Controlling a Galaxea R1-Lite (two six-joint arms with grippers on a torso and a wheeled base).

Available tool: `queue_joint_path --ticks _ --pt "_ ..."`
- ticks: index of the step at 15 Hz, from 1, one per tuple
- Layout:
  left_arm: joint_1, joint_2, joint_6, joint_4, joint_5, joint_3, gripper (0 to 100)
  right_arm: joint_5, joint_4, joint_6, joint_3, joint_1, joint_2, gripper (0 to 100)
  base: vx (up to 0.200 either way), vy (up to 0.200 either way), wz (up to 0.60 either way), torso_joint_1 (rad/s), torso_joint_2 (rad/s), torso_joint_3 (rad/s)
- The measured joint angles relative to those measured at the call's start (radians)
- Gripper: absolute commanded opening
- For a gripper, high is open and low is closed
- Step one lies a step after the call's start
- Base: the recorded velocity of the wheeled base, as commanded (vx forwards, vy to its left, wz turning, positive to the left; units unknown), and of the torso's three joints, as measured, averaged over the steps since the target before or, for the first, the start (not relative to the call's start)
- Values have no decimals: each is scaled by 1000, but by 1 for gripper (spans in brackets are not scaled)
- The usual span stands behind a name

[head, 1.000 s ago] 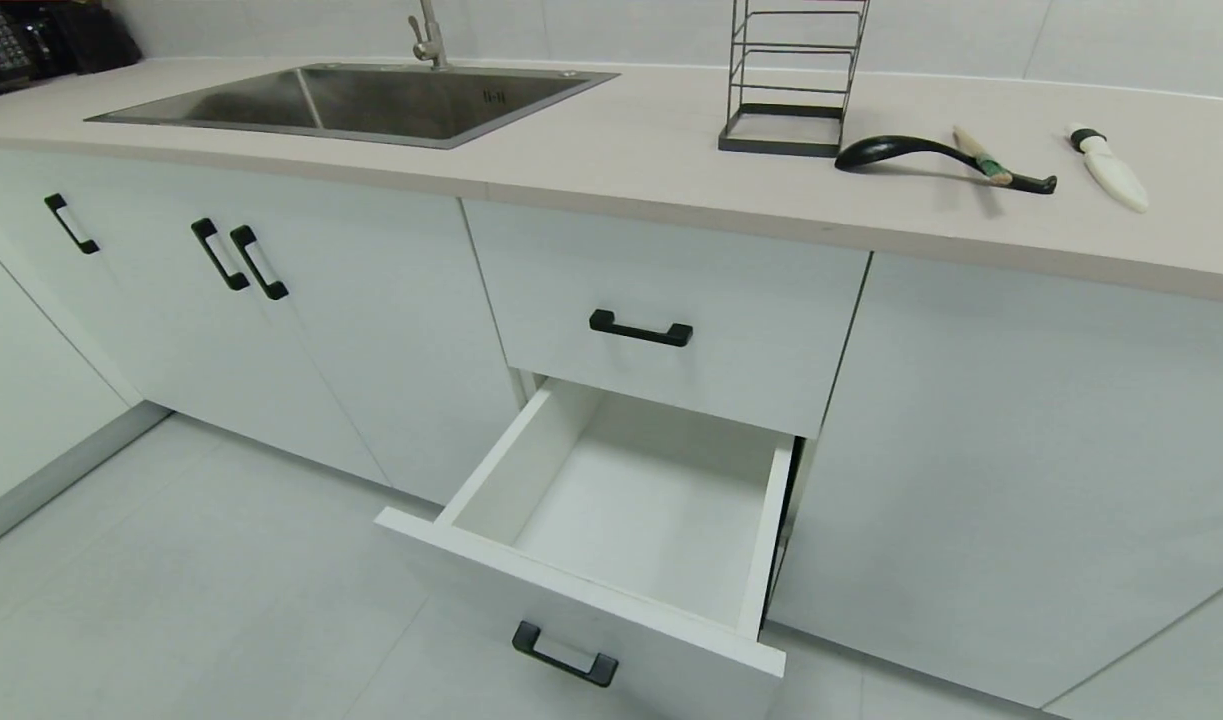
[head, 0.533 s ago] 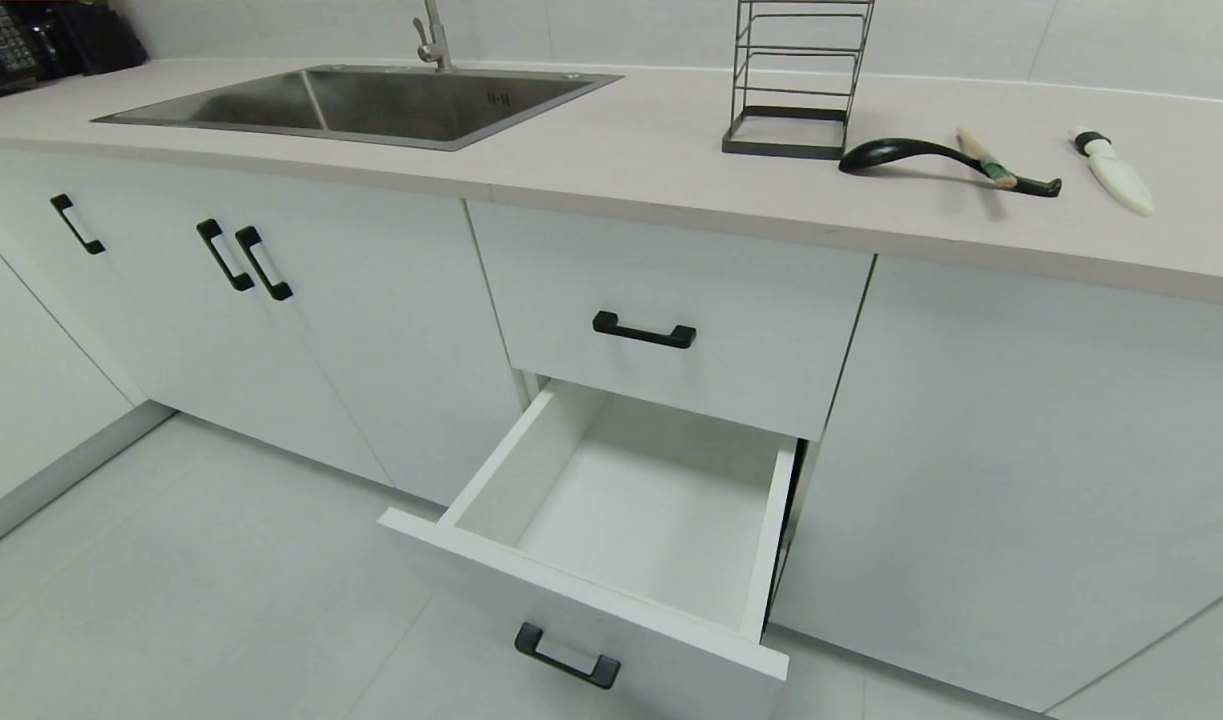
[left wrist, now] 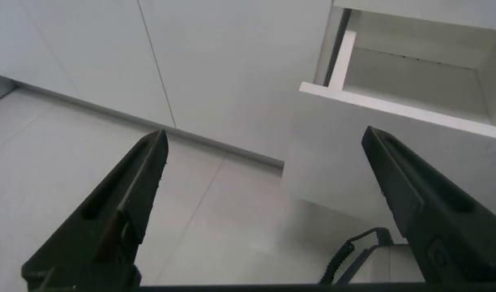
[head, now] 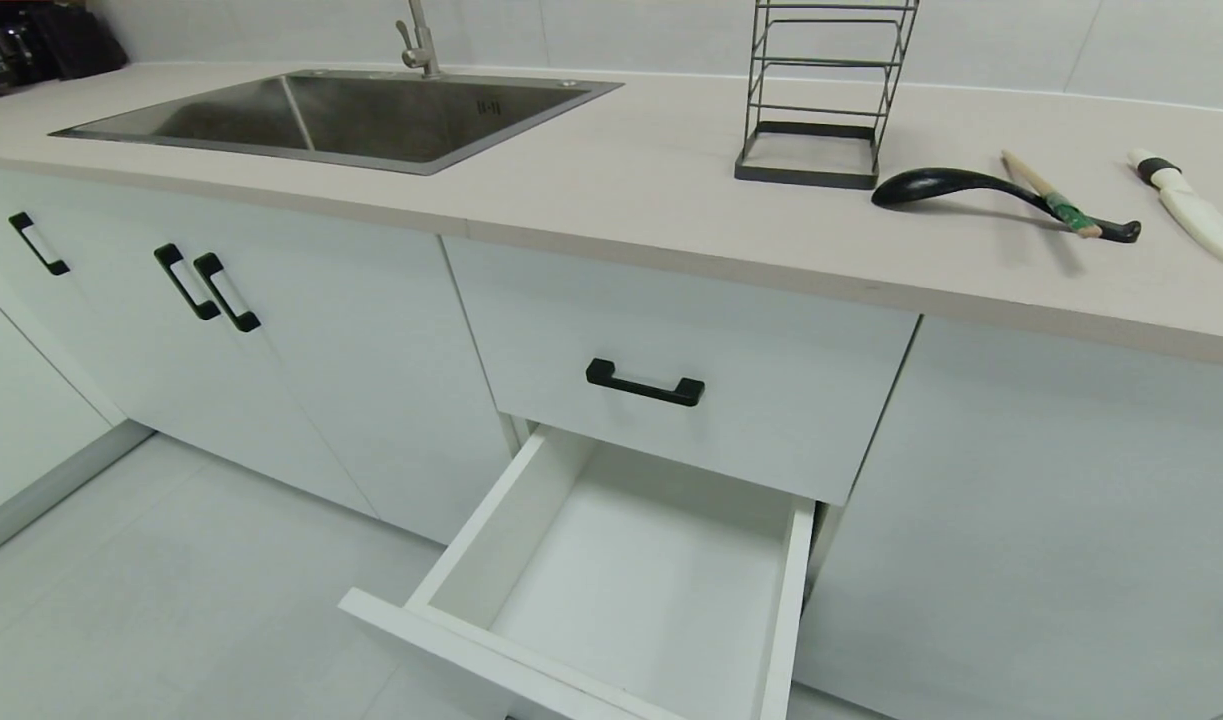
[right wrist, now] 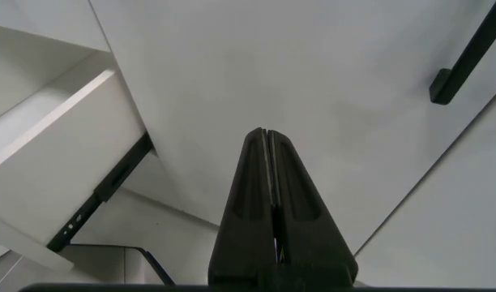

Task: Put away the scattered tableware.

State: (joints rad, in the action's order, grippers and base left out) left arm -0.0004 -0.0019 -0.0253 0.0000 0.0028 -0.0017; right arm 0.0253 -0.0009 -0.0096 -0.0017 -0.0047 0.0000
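A: Tableware, position?

B: All on the countertop [head: 611, 190], head view, around 2 o'clock. The black ladle [head: 956, 186] lies with its bowl toward the wire rack [head: 821, 100] and its handle running off toward 3 o'clock. A wooden stick with a green band [head: 1046, 193] lies across the ladle's handle. The white knife [head: 1196, 210], with a black collar, lies farther toward 3 o'clock, apart from both.

A: Rack and sink?

B: The rack stands upright, just beside the ladle's bowl at its 10 o'clock. The sink [head: 351, 110] is at 11 o'clock.

A: Drawers?

B: The lower drawer [head: 486, 545] is pulled out at 6 o'clock, its white floor showing. The upper drawer [head: 771, 400] is closed above it.

A: Grippers?

B: The left gripper [left wrist: 264, 142] is released, fingers spread wide, hanging over floor tiles and facing the open drawer's front. The right gripper [right wrist: 264, 138] is clenched, fingers pressed flat together, close to a white cabinet door [right wrist: 313, 73].

A: Tableware relative to them?

B: Both grippers sit low, at cabinet level. Ladle, stick and knife lie up on the counter, well apart from both.
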Motion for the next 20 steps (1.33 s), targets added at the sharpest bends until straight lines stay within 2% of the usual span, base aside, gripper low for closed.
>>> queue_joint_path --ticks 4,8,20 --pt "0 0 0 1 0 0 100 0 0 0 0 0 0 0 0 0 0 30 -46 -7" --pt "0 0 0 1 0 0 100 0 0 1 0 0 0 0 0 0 0 226 -90 -108" --pt "0 0 0 2 0 0 100 2 0 -6 0 0 0 0 0 0 0 198 -533 -216"
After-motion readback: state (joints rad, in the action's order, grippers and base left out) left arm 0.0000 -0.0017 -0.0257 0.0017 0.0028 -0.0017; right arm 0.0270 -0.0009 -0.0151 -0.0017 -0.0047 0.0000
